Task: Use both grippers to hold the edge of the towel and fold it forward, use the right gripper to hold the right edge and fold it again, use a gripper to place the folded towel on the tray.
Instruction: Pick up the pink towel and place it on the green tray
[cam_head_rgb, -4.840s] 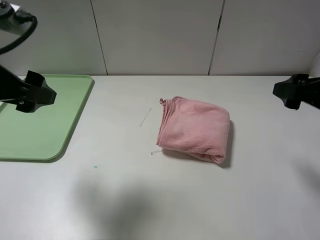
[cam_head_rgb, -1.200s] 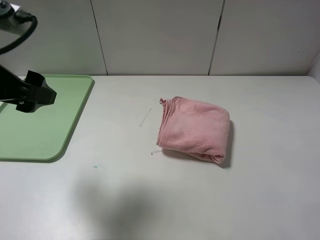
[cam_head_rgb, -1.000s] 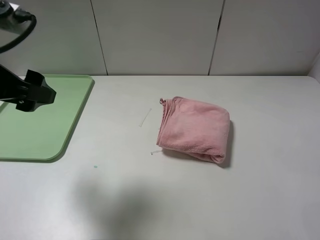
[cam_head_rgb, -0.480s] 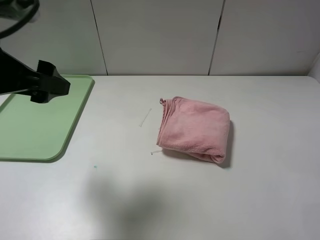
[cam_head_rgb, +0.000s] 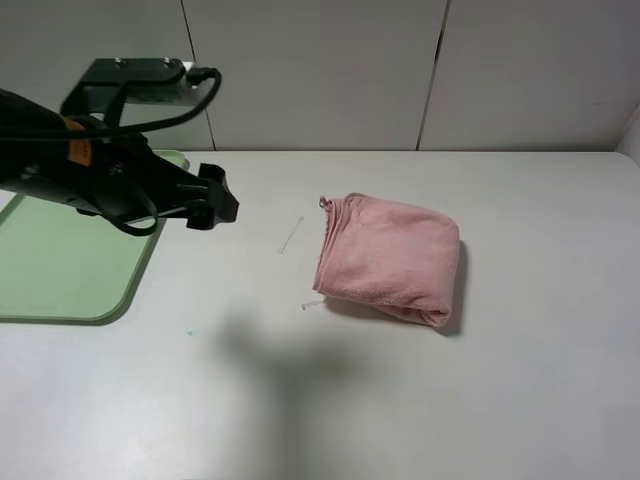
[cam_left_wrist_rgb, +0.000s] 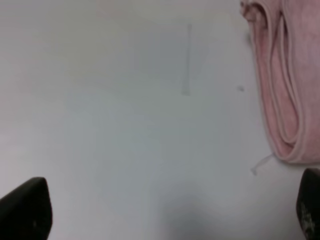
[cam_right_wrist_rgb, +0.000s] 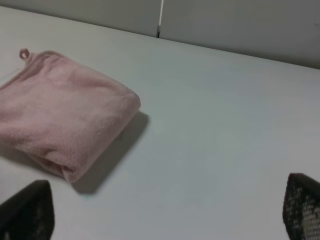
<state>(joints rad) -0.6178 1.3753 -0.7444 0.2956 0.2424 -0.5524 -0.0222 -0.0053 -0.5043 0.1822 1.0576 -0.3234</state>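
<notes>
White tabletop (cam_head_rgb: 400, 400) before you carries the folded towel (cam_head_rgb: 388, 258) near its middle, well apart from the tray (cam_head_rgb: 60, 270). Your left gripper (cam_head_rgb: 222, 200) hangs between them, jaws apart, empty; your right gripper (cam_right_wrist_rgb: 164, 212) is likewise spread wide.

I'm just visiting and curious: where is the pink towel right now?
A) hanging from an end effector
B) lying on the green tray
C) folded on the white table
C: the folded pink towel lies on the white table, apart from the green tray, untouched.
</notes>
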